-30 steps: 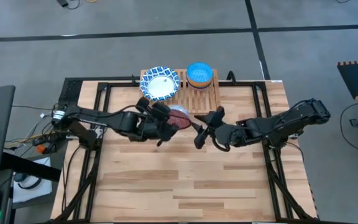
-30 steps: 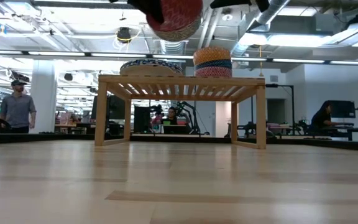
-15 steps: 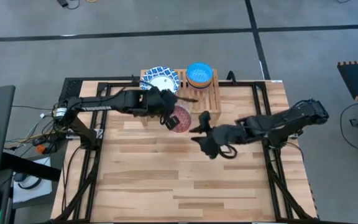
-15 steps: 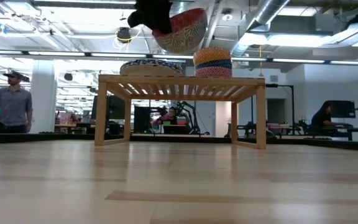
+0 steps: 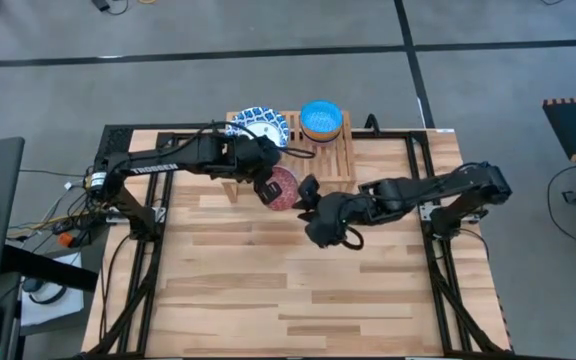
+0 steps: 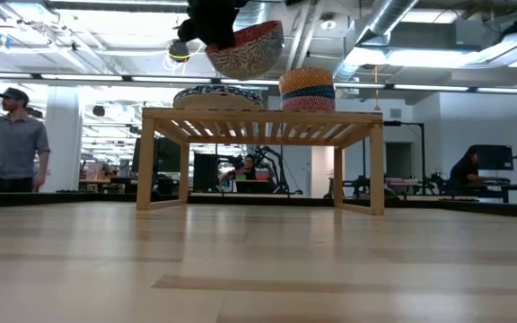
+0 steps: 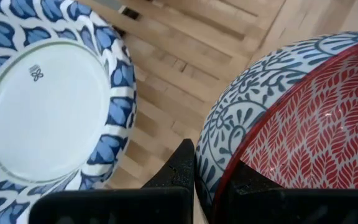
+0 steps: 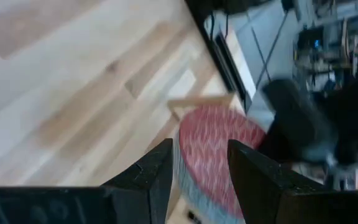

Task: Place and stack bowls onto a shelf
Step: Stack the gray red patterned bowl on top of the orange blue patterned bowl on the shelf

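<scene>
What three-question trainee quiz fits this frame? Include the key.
1. True or false: the left gripper is shut on the rim of the deep red-lined patterned bowl.
2. The wide white blue-rimmed bowl lies: A) on the light-wood slatted shelf; B) on the plank tabletop; C) on the floor.
3. Fill in: the right gripper has its jaws ___.
Key: 1 true; 2 A; 3 open.

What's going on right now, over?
Left gripper shut on red bowl, lifted beside shelf. Right gripper open, close by. Nothing in the way.
</scene>
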Controlling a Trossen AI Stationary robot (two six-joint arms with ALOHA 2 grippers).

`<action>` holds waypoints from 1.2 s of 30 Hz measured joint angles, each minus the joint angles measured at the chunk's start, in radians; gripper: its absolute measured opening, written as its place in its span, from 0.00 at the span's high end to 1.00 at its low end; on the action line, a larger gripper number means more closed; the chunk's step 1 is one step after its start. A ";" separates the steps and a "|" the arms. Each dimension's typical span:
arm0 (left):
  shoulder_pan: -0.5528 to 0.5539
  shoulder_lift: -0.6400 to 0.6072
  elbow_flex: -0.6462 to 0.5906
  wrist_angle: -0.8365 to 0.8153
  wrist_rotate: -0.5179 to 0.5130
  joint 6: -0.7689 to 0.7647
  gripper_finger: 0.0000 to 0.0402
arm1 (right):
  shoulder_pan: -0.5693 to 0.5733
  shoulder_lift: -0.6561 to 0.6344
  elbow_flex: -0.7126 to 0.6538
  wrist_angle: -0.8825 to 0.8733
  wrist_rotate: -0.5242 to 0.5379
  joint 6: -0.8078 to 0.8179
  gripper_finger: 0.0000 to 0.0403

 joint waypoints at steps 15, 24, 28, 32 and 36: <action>0.002 0.001 0.001 -0.060 0.117 0.072 1.00 | -0.061 0.093 0.051 -0.058 -0.086 -0.083 0.56; 0.062 0.003 0.001 -0.078 0.404 0.259 0.99 | -0.058 0.091 0.054 -0.048 -0.093 -0.135 0.58; 0.078 0.006 0.001 -0.080 0.480 0.317 0.99 | -0.061 0.089 0.056 -0.044 -0.096 -0.136 0.59; 0.079 0.006 0.000 -0.084 0.541 0.347 0.99 | -0.061 0.088 0.055 -0.036 -0.110 -0.135 0.59; 0.076 0.006 0.000 -0.092 0.516 0.320 0.98 | -0.060 0.090 0.053 -0.043 -0.172 -0.143 0.59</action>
